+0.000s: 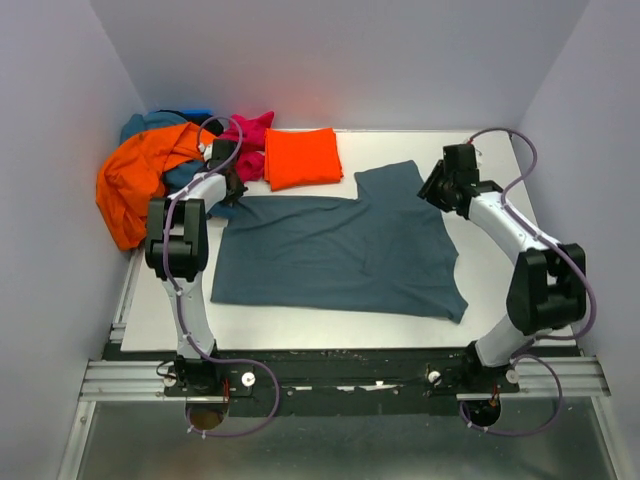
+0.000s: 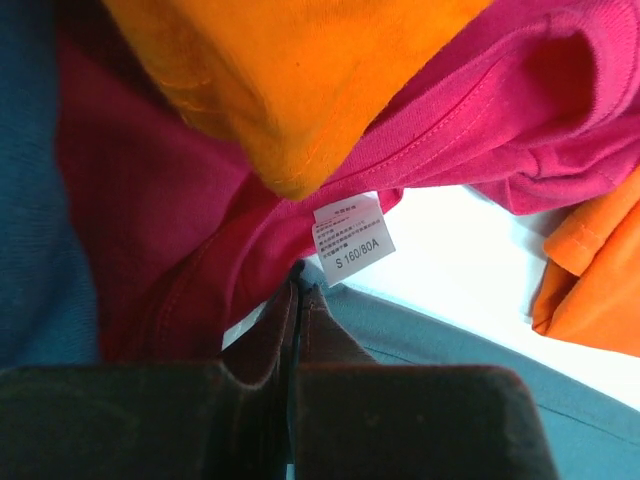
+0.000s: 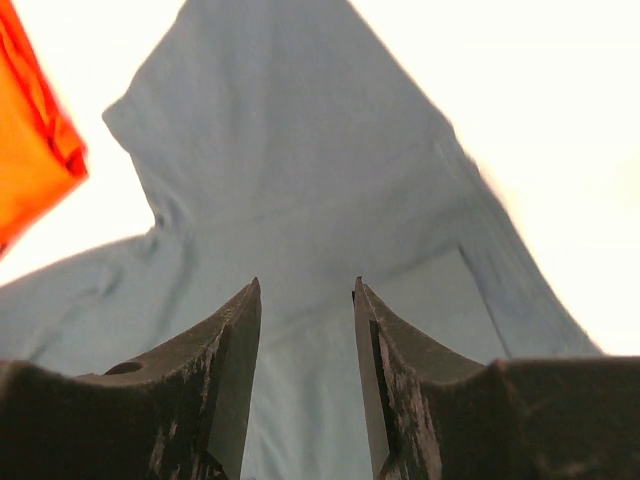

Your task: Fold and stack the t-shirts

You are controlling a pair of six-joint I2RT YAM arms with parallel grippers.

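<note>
The slate blue-grey cloth t-shirt (image 1: 340, 250) is lying flat on the white table (image 1: 300, 325). The left gripper (image 2: 300, 288) is sitting pinched together at its far-left corner. The right gripper (image 3: 305, 290) is hovering, fingers apart, over a sleeve.

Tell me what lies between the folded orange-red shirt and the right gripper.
In the top view, a narrow strip of bare table, then the sleeve of the slate blue-grey t-shirt, separate the folded orange-red shirt from the right gripper.
</note>
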